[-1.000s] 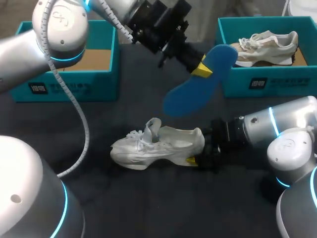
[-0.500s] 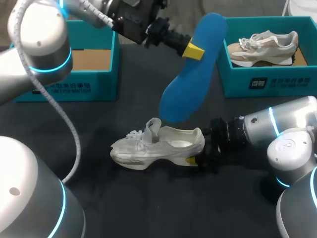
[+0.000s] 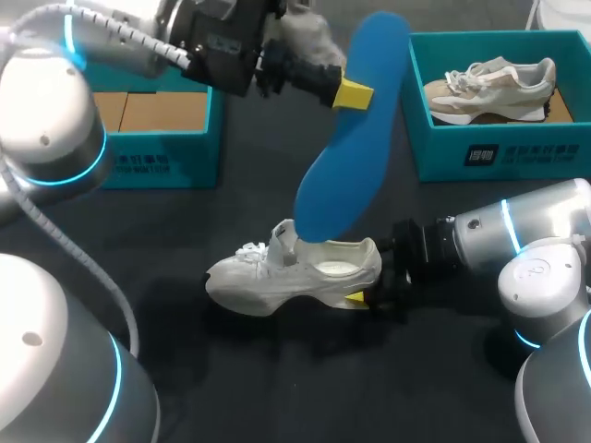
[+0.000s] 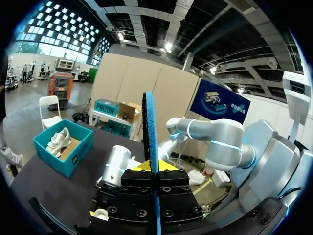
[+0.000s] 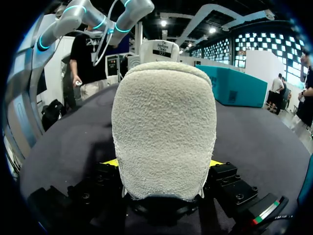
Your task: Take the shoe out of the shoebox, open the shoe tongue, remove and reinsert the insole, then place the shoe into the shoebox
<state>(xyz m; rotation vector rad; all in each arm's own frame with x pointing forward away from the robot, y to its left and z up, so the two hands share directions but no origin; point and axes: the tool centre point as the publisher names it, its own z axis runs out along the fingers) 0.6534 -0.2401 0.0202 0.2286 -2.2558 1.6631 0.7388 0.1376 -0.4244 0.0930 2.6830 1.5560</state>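
Head view, two shoeboxes [image 3: 157, 164] [image 3: 503, 152], white shoe [image 3: 277, 277], beige shoe [image 3: 489, 88], one insole [image 3: 346, 152]

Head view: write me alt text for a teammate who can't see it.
The left arm holds a blue insole in its jaws, steeply tilted, lower end over the opening of a white shoe, whose heel the right arm's jaws grip. Behind stand the left teal shoebox, and the right teal shoebox holding a beige shoe.
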